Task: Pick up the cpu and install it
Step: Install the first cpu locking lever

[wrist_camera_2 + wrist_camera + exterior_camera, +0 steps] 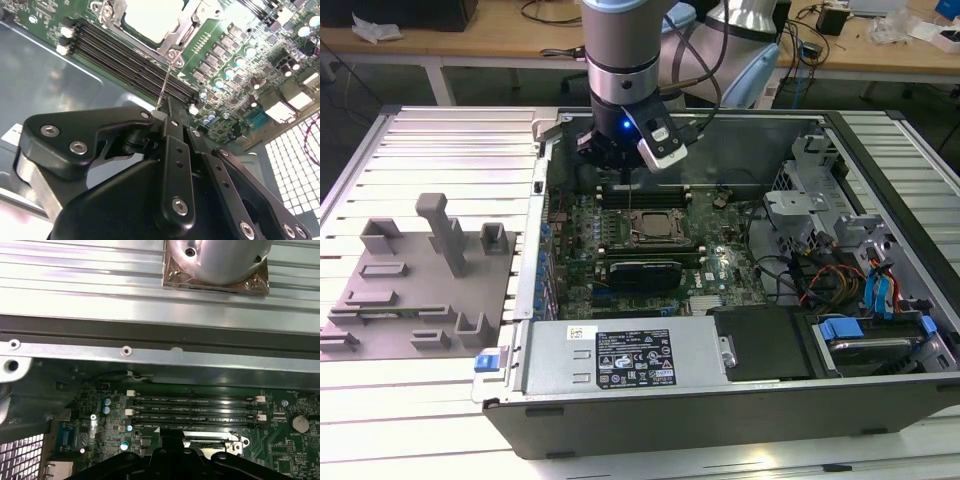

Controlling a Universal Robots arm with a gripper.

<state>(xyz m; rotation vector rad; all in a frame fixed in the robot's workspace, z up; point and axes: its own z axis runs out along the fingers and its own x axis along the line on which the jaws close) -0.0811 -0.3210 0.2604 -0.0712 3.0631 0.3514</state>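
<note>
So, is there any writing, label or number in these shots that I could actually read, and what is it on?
Nothing here can be read with confidence.
On the grey power supply box, the black label: print too small to read.
Beside it, the white sticker: too small to read.
On the motherboard, the white markings: blurred.
On the cpu in its socket: nothing legible.
</note>
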